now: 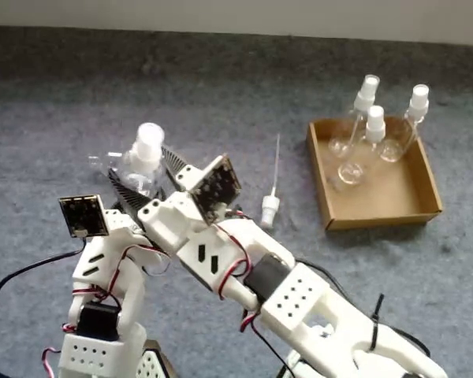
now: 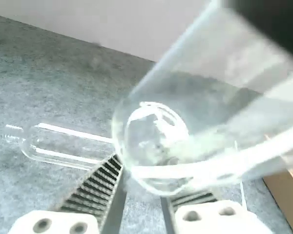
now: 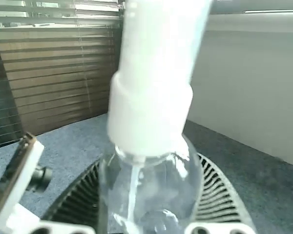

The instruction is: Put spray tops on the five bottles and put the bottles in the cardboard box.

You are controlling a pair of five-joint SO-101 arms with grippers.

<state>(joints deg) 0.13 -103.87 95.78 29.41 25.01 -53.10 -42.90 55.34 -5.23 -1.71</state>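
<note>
A clear bottle [image 1: 140,167] with a white spray top [image 1: 149,140] stands upright above the carpet at the left. My left gripper [image 1: 132,191] is shut by its base [image 2: 154,151]. My right gripper [image 1: 159,169] is shut on its body [image 3: 149,190], with a ribbed finger [image 3: 219,195] on either side and the spray top [image 3: 154,92] rising above. A bare bottle [image 2: 63,146] lies on the carpet just beyond [image 1: 102,163]. A loose spray top [image 1: 270,207] with a long tube lies left of the cardboard box [image 1: 378,218], which holds three capped bottles [image 1: 370,130].
Grey carpet covers the whole table. The box sits at the right, with open carpet between it and the arms. Red and black cables run along both arms.
</note>
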